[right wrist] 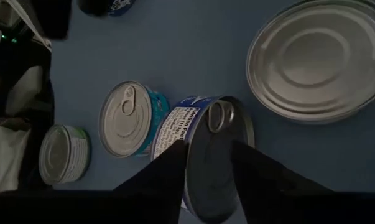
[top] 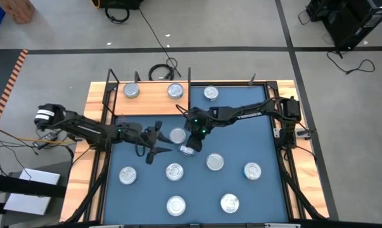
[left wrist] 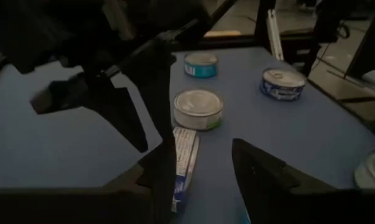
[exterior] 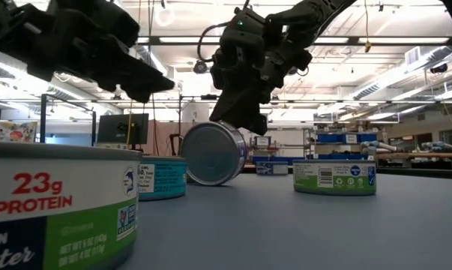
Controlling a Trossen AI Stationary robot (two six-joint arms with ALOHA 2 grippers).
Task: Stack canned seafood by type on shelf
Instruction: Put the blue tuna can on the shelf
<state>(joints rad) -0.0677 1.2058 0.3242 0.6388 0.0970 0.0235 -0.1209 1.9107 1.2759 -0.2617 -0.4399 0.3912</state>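
Right gripper (top: pixel 189 147): positioned over the middle of the blue mat (top: pixel 260 139); its two fingers are closed on the tilted tin (top: pixel 188 150), one on each side, as seen in the right wrist view.
Tilted tin: held on its edge, the lid facing sideways in the low view (exterior: pixel 213 153); its rim appears to be touching or just above the mat, which cannot be settled. A blue and white label is visible in the right wrist view (right wrist: pixel 199 137).
Left gripper (top: pixel 154 147): held just beside the right gripper, on its left in the high view; the fingers are spread apart and nothing is gripped.
Shelf (top: pixel 154 99): located at the far left corner of the table; two tins are laid flat on its board, one (top: pixel 132 90) toward the left end and one (top: pixel 175 91) toward the right, well apart.
Tin beside shelf (top: pixel 210 94): set on the mat, just past the board's right end.
Tin under arms (top: pixel 177 135): flat on the mat, near both grippers.
Remaining tins: six are spread flat over the near half of the mat, none stacked; the nearest to the held tin (top: pixel 215 162) lies just beside it.
Label colours: teal, green and blue bands are noted on separate tins in the low view.
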